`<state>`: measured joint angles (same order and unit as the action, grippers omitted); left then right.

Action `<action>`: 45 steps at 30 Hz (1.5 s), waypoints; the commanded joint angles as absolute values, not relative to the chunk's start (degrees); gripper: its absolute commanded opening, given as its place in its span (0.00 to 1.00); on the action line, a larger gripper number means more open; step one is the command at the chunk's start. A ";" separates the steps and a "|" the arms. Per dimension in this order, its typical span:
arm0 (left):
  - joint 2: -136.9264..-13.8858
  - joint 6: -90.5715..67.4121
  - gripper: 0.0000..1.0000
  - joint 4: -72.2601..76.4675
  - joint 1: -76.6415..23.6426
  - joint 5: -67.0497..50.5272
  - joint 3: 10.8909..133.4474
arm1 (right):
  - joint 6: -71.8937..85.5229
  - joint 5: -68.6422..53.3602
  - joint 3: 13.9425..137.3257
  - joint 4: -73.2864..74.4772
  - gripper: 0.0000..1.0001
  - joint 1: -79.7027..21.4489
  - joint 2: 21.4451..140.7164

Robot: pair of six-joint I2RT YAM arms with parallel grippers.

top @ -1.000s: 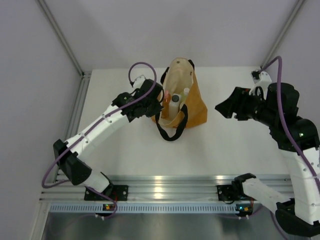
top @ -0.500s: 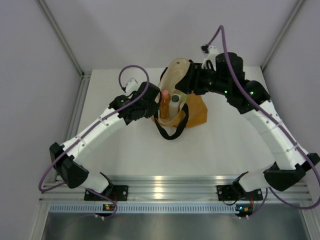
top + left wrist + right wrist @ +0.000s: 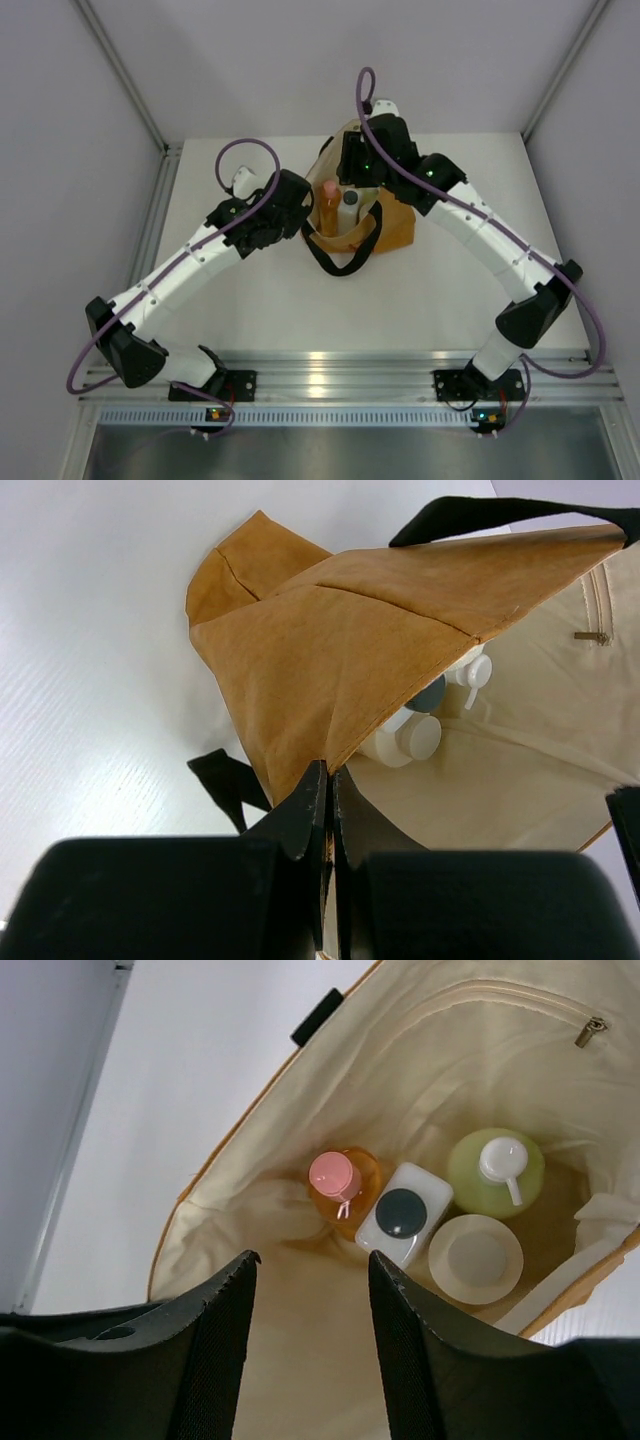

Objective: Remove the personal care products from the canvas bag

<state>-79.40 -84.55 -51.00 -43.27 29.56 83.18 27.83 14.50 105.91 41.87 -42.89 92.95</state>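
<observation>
A: Pinching anything, that left gripper (image 3: 328,780)?
B: Clenched on the bag (image 3: 330,650) rim. The right gripper (image 3: 312,1260) hangs parted over the mouth, holding nothing.
A: Contents?
B: Upright inside, caps up. Right wrist shows four: black-capped bottle (image 3: 402,1215), orange bottle (image 3: 340,1185) at its 10 o'clock, pump bottle (image 3: 497,1170) at 2, jar (image 3: 475,1258) at 4. Top view shows two caps only.

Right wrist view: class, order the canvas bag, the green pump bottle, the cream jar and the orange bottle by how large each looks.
1. canvas bag, by far the largest.
2. green pump bottle and cream jar: they look alike from above, so not ranked.
3. orange bottle: smallest, seen end-on.
</observation>
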 commanded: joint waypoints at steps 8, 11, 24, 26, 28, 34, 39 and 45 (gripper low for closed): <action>-80.42 -86.84 0.00 -52.65 -43.07 29.71 84.46 | 24.52 19.43 110.30 37.71 0.48 -44.03 101.77; -79.98 -87.54 0.00 -52.65 -43.07 30.06 84.11 | 24.00 18.46 110.83 36.47 0.48 -43.95 103.88; -78.23 -89.91 0.00 -52.73 -42.98 31.11 82.35 | 22.33 16.70 112.85 34.72 0.50 -43.51 111.61; -78.05 -90.00 0.00 -52.73 -42.98 31.20 82.27 | 22.32 16.96 112.76 34.72 0.50 -43.42 112.15; -77.96 -89.65 0.00 -52.65 -42.89 31.29 82.44 | 22.41 17.49 112.33 34.54 0.50 -43.42 112.32; -77.78 -89.21 0.00 -52.73 -42.71 30.59 82.44 | 21.53 16.87 111.97 32.96 0.46 -43.33 113.82; -77.78 -88.68 0.00 -52.73 -42.63 29.80 82.00 | 20.74 18.45 111.27 31.73 0.41 -43.42 114.26; -76.99 -89.03 0.00 -52.73 -42.54 29.79 81.04 | 20.65 18.98 110.31 31.64 0.32 -43.50 114.79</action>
<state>-79.07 -88.84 -50.96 -42.78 29.39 81.95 20.86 17.43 109.91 36.01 -42.96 114.10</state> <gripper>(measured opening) 0.022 0.352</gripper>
